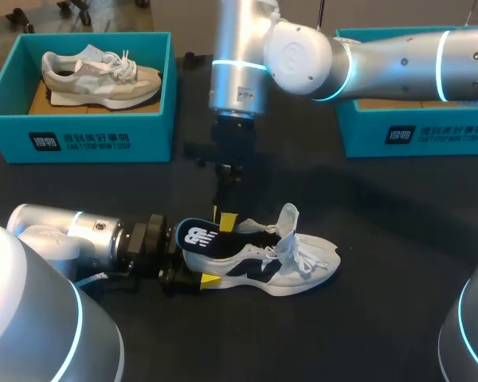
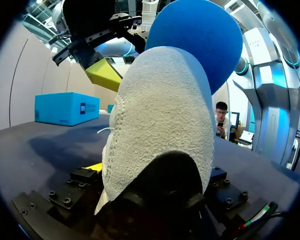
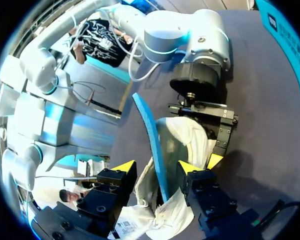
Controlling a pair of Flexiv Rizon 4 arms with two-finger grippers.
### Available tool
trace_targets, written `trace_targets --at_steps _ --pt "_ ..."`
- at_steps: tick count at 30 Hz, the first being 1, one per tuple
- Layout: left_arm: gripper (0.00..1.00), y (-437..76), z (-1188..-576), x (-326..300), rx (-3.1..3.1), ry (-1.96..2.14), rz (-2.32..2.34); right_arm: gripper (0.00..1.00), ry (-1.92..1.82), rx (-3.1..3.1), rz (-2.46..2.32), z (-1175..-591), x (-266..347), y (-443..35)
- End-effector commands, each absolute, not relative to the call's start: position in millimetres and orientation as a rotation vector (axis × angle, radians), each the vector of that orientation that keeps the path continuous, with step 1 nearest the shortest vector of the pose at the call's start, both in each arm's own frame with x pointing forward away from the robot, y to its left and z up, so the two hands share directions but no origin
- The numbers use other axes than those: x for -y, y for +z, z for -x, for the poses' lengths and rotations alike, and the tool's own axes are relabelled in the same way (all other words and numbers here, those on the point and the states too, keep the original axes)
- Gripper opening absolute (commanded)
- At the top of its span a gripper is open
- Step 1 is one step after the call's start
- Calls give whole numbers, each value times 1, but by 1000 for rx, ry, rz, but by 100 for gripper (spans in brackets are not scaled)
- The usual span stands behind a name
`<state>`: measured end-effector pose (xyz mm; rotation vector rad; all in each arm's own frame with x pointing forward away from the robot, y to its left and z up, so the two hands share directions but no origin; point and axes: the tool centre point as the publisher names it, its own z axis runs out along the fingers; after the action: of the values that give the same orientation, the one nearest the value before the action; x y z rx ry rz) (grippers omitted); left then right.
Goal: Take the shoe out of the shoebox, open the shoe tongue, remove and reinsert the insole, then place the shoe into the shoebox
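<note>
"Progress is to be judged: what is done, what is left?"

"The shoe point(image 1: 279, 263) has been taken out of its box and is set on its sole on the tabletop point(image 1: 382, 318). Its heel is clamped by the left hand point(image 1: 195, 267), as far as can be seen. The blue insole point(image 1: 203, 236) is stood half out of the heel opening. It is straddled by the right hand point(image 3: 156, 169), whose fingers are held apart with no grip shown. Removal is judged half done; reinsertion and boxing are left."

"What is found around the shoe?"

"Behind it to the left, a teal shoebox point(image 1: 80, 139) is occupied by a beige sneaker point(image 1: 99, 76). Behind it to the right, a second shoebox point(image 1: 414, 135) is overhung by the right arm. The raised tongue point(image 1: 288, 215) and loose laces point(image 1: 303, 255) could be snagged."
</note>
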<state>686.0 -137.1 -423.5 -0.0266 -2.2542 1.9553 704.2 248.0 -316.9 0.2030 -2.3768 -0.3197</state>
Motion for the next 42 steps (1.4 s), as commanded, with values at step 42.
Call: trace_targets --at_steps 42 --pt "0 -426 -686 136 2256 1955 25 42 -398 2370 -46 -677 -250 -338"
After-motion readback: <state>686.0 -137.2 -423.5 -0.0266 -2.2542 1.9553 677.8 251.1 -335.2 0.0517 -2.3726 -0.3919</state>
